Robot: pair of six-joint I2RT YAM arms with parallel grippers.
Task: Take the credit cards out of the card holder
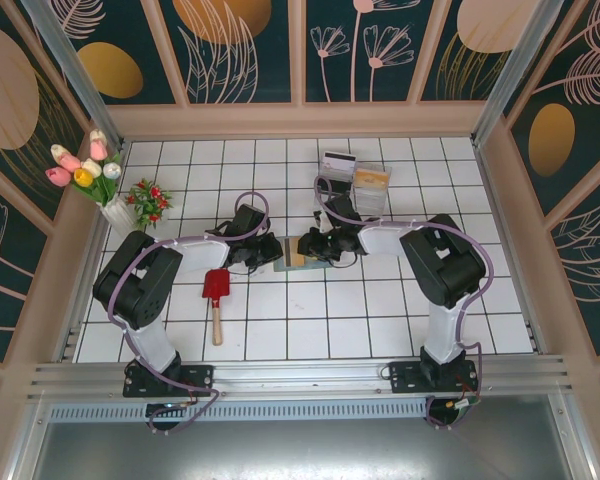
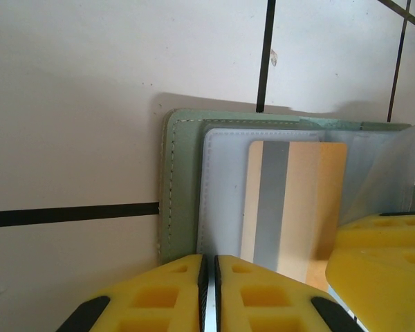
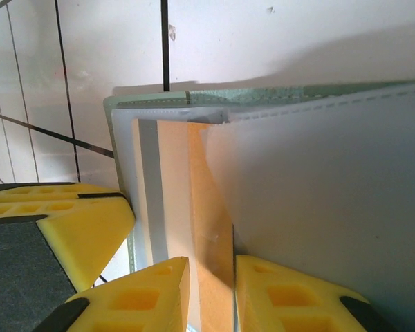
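Card is thin, stiff and slick in the holder; pinch its exposed edge. Left end effector nearly closed, right end effector narrowly apart over the card.

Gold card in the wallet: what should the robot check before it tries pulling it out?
1. The left pincer steadies the card holder: not ok, not yet shut on it.
2. The gold card is in sight: ok, showing against the pale inside.
3. The right pincer grips the gold card: not ok, its jaws stand apart over it.
4. The clear pocket flap is out of the way: not ok, it overlaps part of the card.
5. The card is free of its pocket: cannot tell.
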